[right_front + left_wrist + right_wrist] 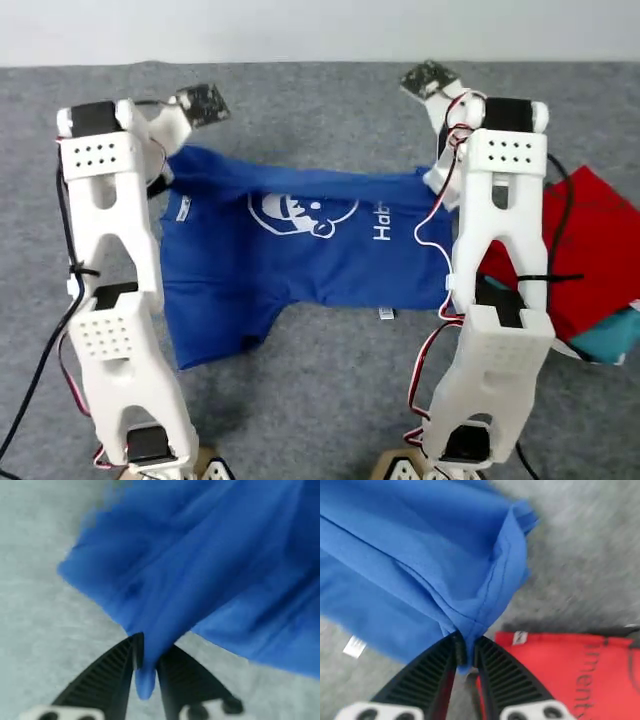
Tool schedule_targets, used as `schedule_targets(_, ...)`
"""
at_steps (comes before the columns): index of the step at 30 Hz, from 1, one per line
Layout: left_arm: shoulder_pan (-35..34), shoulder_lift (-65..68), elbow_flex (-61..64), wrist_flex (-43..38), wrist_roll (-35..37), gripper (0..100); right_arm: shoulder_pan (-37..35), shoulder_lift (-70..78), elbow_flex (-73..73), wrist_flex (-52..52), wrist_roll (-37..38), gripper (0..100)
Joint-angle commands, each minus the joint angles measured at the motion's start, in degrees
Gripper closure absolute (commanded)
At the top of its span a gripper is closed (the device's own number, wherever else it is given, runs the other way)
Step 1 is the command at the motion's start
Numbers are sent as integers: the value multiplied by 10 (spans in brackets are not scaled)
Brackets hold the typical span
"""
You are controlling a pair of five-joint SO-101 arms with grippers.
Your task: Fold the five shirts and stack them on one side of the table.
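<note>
A blue shirt [300,250] with a white print lies spread across the grey table between the two arms. My left gripper [145,652] is shut on a pinched fold of the blue shirt [200,570] at its far left corner. My right gripper [466,652] is shut on the blue shirt [420,555] at its hem on the right side. In the high view the left arm [110,250] stands over the shirt's left edge and the right arm [500,250] over its right edge. A red shirt [590,250] lies at the right, with a teal one [612,340] beside it.
The red shirt [570,665] lies right beside the right gripper's fingers. A small white label [354,646] hangs at the blue shirt's edge. Grey carpet-like table surface [330,400] lies bare in front of the shirt and behind it.
</note>
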Motion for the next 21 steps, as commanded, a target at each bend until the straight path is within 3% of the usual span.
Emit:
schedule_targets(1,-11,-99,129,18,-52,994,-1,-44,-2,33,-1,987)
schedule_targets(11,-8,-294,479,17,-149,970,-3,-131,191,32,2,987)
schedule_targets(21,-10,-309,547,11,-157,969,-5,-145,264,30,3,987)
